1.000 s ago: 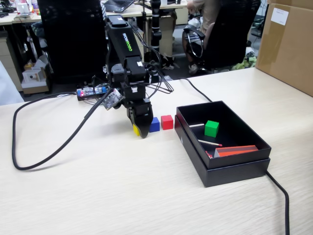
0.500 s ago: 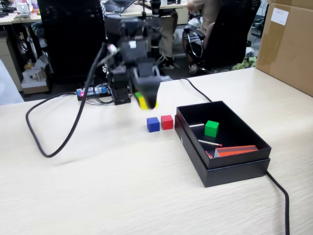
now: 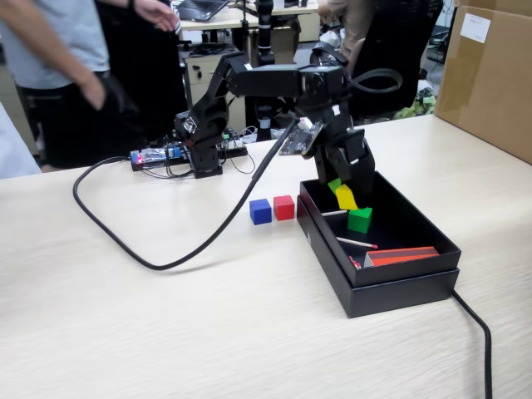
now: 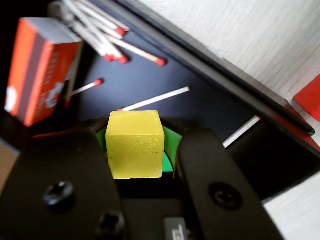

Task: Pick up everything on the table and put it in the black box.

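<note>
My gripper (image 3: 349, 199) hangs over the black box (image 3: 399, 287), shut on the yellow cube (image 3: 345, 197), which is tilted in the air. In the wrist view the yellow cube (image 4: 135, 145) sits between the two black fingers of the gripper (image 4: 142, 137), with green showing on both sides of it. The green cube (image 3: 360, 219) lies in the box just below. On the beige table (image 3: 208, 332), the blue cube (image 3: 261, 211) and red cube (image 3: 284, 207) stand side by side left of the box. An edge of the red cube (image 4: 310, 97) shows outside the box wall (image 4: 225, 75).
An orange matchbox (image 3: 403, 255) (image 4: 40, 70) and loose matches (image 4: 95, 25) lie in the box. A thick black cable (image 3: 166, 249) loops over the table at left, another cable (image 3: 474, 332) runs off at right. A brown carton (image 3: 490, 75) stands back right. A person (image 3: 58, 66) stands behind the table.
The arm lifted the yellow cube off the table beside the blue cube and swung it right, to over the box. A person has come into view at the back left.
</note>
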Available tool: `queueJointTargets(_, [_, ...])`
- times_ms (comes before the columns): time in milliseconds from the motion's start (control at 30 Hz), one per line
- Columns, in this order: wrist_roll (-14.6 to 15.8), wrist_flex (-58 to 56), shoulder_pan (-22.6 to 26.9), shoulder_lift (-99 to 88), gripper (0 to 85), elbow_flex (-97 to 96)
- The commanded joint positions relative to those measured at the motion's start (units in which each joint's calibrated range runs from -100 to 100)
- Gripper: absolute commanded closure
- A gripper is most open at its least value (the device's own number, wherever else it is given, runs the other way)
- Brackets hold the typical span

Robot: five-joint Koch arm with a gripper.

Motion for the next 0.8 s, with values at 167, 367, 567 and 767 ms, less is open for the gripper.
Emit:
queueJointTargets(167, [2.6, -0.2, 1.2, 3.1, 77.8, 1.7])
queueJointTargets(367, [2.6, -0.4, 1.0, 5.2, 62.2, 1.2])
queueJointTargets(567, [2.3, -4.0, -0.3, -9.8, 56.4, 0.7])
queueJointTargets(767, [2.0, -8.8, -4.6, -43.6, 56.4, -9.1])
